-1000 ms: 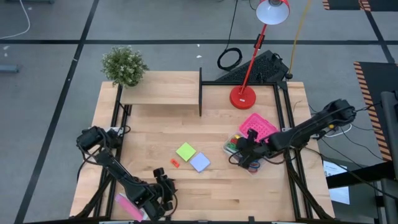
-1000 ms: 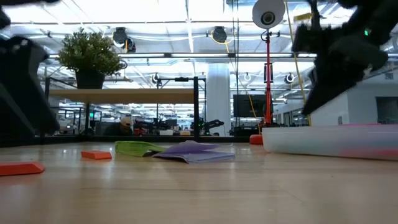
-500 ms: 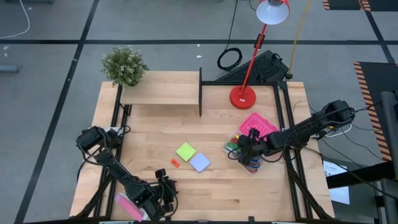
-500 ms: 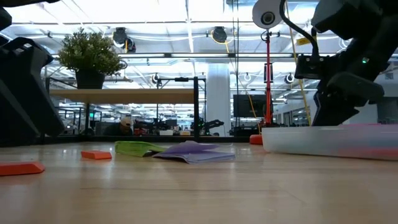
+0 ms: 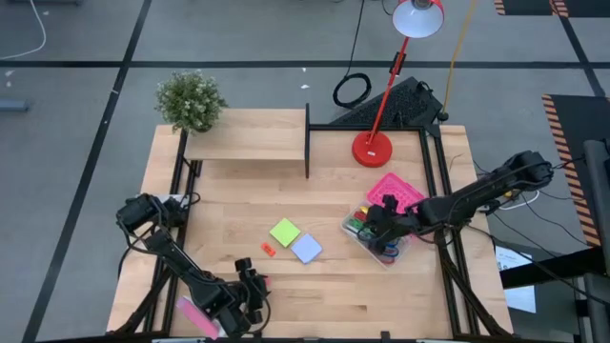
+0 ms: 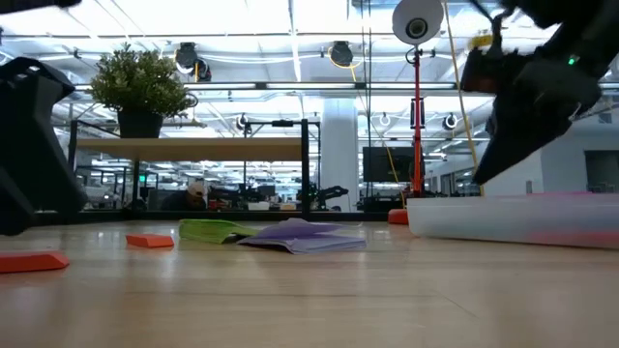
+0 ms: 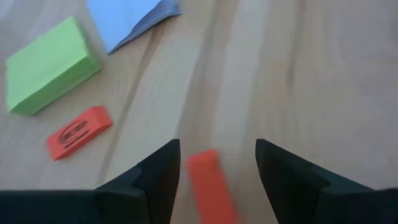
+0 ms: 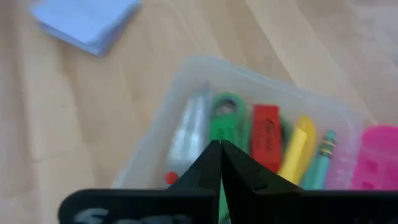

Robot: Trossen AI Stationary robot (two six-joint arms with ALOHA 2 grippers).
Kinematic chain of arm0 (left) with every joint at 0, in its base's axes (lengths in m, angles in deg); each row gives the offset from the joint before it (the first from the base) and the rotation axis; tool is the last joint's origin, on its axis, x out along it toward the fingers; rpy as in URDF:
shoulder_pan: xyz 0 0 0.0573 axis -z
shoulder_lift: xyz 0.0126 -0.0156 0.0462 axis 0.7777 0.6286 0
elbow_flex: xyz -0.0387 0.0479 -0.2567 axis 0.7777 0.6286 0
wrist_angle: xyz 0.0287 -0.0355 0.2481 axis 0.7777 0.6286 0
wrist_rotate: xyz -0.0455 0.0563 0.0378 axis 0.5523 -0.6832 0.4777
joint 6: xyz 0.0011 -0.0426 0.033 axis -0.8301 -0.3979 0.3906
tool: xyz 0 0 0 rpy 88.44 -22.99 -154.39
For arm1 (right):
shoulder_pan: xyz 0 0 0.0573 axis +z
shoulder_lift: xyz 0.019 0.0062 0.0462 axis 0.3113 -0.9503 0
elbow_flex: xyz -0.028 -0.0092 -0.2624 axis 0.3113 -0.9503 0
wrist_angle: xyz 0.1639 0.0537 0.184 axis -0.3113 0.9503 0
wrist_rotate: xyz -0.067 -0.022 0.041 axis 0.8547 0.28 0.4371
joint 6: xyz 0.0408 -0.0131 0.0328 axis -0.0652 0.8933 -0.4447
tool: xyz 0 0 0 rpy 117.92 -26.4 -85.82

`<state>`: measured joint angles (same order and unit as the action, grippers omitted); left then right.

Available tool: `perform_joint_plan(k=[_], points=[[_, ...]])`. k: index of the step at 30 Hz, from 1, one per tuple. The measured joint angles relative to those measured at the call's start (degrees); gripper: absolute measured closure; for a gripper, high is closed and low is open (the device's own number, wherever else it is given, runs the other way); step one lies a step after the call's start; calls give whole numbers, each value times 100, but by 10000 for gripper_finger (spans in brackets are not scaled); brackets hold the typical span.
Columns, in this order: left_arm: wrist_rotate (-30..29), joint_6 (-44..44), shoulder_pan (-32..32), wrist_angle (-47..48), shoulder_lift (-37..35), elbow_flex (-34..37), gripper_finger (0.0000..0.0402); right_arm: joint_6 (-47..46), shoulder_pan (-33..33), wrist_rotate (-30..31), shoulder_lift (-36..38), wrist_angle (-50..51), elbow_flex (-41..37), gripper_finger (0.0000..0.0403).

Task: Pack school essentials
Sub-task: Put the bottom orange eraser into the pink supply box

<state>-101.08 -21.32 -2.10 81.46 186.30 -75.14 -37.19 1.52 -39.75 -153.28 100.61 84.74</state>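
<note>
Pale wood, clear plastic, matt paper.
The surface [image 5: 324, 286] is smooth pale wood with visible grain; the box [image 8: 186, 81] is translucent, glossy plastic; the green sticky-note pad [image 7: 50, 65] and pale-blue sticky-note pad [image 7: 127, 18] look matt paper.

Grey floor [image 5: 76, 105] surrounds the wooden table [image 5: 400, 295]; red lamp [image 5: 374, 145] behind

My overhead feed is bright and even, with soft shadows on the bench [image 5: 334, 286]. At bench level, ceiling lights [image 6: 290, 24] glare white and the near wood blurs. Beyond my right hand [image 8: 219, 163] the box [image 8: 186, 81] smears.
</note>
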Motion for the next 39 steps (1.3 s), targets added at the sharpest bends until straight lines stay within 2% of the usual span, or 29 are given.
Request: perform_joint_plan(k=[7, 12, 19, 29, 35, 39], points=[[46, -362, 22, 467, 0, 2, 190, 224, 475, 2, 333, -388, 2, 397], [367, -557, 91, 493, -26, 0, 190, 231, 725, 1, 397, -437, 2, 397], [741, -1300, 111, 534, -26, 8, 190, 275, 833, -16, 397, -477, 2, 397], [596, -1529, 122, -873, -76, 891, 190, 393, 981, -144, 397, -791, 2, 397], [566, -1542, 118, -955, -63, 929, 192, 481, 1021, -137, 397, -787, 2, 397], [460, -1519, 118, -939, -48, 938, 222, 601, 996, -133, 397, -789, 2, 397]])
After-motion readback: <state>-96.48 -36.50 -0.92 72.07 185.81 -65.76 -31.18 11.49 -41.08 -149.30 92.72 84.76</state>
